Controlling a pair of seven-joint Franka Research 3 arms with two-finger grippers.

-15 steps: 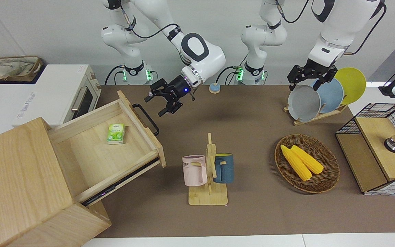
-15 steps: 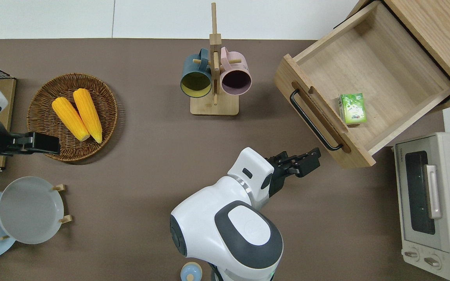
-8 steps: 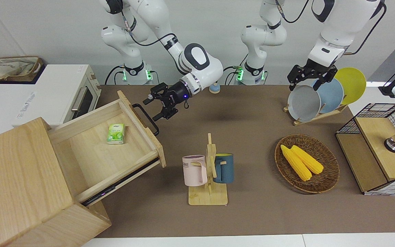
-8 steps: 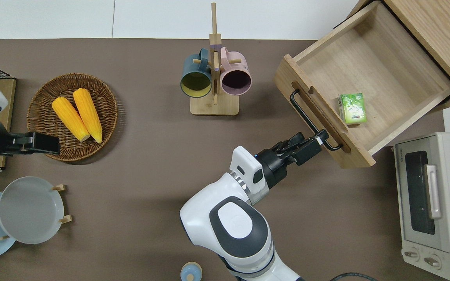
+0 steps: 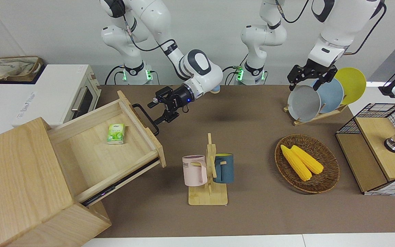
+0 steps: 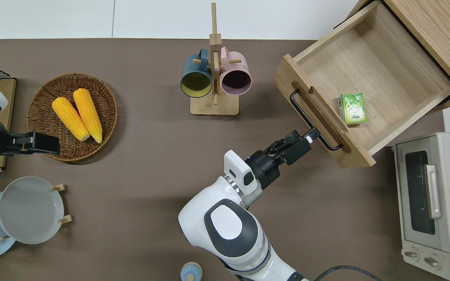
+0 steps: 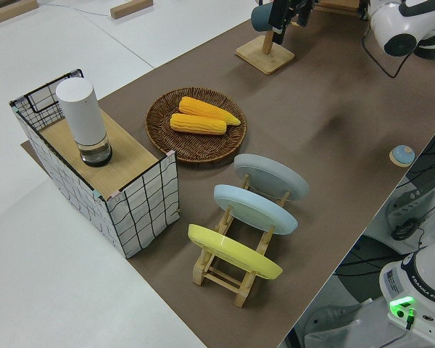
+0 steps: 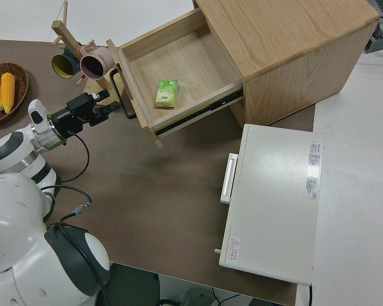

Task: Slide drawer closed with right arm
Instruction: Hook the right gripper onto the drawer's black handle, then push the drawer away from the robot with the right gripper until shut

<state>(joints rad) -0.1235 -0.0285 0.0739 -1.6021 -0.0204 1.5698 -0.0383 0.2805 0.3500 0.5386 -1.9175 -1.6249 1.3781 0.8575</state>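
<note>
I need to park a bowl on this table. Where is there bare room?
Bare mat lies between the mug rack and the corn basket, and nearer the robots between the plate rack and the toaster oven. It is crowded by the drawer, where the right end effector meets the handle.

- The wide pale-wood drawer (image 6: 369, 74) stands pulled out of the large pale-wood box (image 5: 22, 178).
- A green carton (image 6: 352, 108) lies in it.
- The white toaster oven (image 6: 436, 203) sits beside, nearer the robots.
</note>
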